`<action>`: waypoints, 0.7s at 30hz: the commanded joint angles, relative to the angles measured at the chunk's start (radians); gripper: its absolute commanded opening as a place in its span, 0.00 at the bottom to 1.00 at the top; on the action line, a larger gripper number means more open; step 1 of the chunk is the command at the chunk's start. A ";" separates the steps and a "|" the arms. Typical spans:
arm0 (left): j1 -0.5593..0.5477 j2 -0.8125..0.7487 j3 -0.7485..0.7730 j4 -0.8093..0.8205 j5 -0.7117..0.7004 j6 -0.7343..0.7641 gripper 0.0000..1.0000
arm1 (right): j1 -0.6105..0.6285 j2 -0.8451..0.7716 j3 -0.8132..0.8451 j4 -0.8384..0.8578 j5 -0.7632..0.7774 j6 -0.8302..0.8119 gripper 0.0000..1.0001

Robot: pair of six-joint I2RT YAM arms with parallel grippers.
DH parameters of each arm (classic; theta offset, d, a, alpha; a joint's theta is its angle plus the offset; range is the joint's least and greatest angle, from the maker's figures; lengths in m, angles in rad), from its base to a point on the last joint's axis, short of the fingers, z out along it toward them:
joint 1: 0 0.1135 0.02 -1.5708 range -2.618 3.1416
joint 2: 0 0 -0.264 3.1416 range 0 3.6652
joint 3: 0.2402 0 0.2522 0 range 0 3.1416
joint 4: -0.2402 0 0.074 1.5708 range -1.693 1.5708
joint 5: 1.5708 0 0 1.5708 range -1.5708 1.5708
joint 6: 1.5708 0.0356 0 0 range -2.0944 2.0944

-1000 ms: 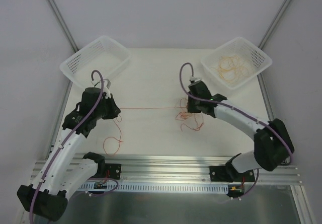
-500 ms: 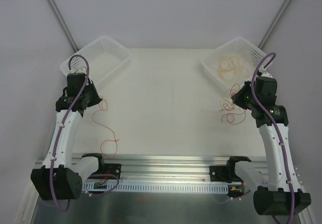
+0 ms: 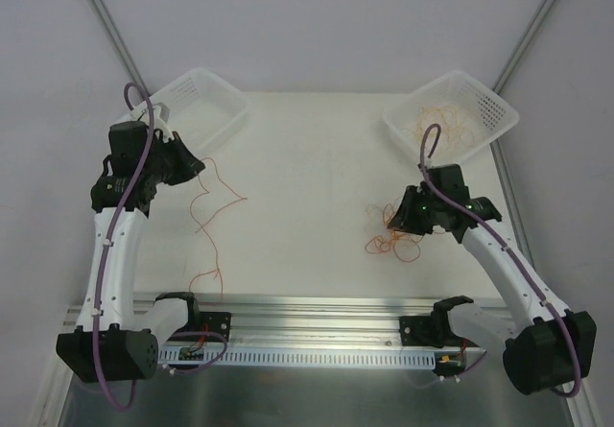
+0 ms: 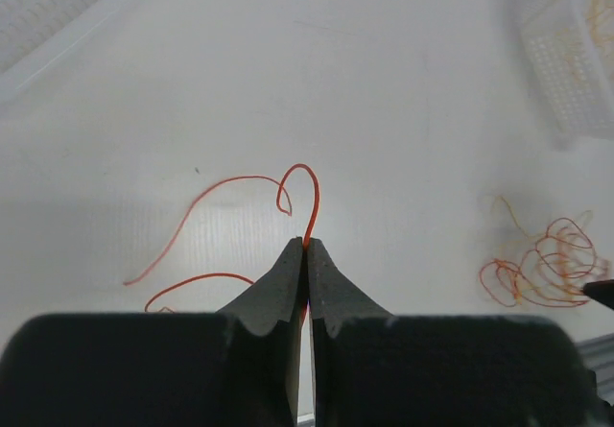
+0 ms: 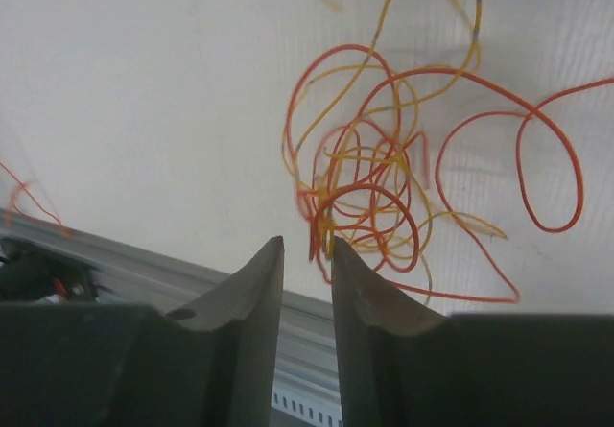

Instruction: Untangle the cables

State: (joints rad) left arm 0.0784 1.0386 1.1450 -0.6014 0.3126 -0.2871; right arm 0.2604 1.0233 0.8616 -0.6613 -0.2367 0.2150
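My left gripper is shut on a single thin red cable that trails down across the table toward the front rail. In the left wrist view the fingertips pinch this red cable, which loops beyond them. My right gripper hovers just over a tangle of red and orange-yellow cables lying right of the table's centre. In the right wrist view its jaws stand a little apart with nothing between them, and the tangle lies just past the tips.
An empty white basket stands at the back left. A second white basket at the back right holds several orange-yellow cables. A metal rail runs along the table's front edge.
The red cable was taut between both grippers, then came free of the tangle. My left gripper lifted it toward the back left. My right gripper swung out right, then back over the tangle.
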 commanded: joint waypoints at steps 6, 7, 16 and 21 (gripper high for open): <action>-0.002 0.006 0.293 0.023 0.266 -0.007 0.00 | 0.220 0.101 -0.023 0.048 0.048 0.027 0.70; -0.002 0.012 0.324 0.023 0.272 -0.011 0.00 | 0.230 0.094 -0.019 0.049 0.053 0.024 0.73; -0.002 0.193 0.781 0.032 0.231 -0.058 0.00 | 0.273 -0.008 0.019 0.019 0.108 -0.019 0.84; -0.002 0.360 1.065 0.043 0.145 -0.069 0.00 | 0.273 -0.038 0.010 0.026 0.114 -0.022 0.85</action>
State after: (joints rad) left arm 0.0784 1.3273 2.0869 -0.5915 0.5167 -0.3325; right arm 0.5285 1.0077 0.8394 -0.6369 -0.1425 0.2108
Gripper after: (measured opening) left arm 0.009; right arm 0.843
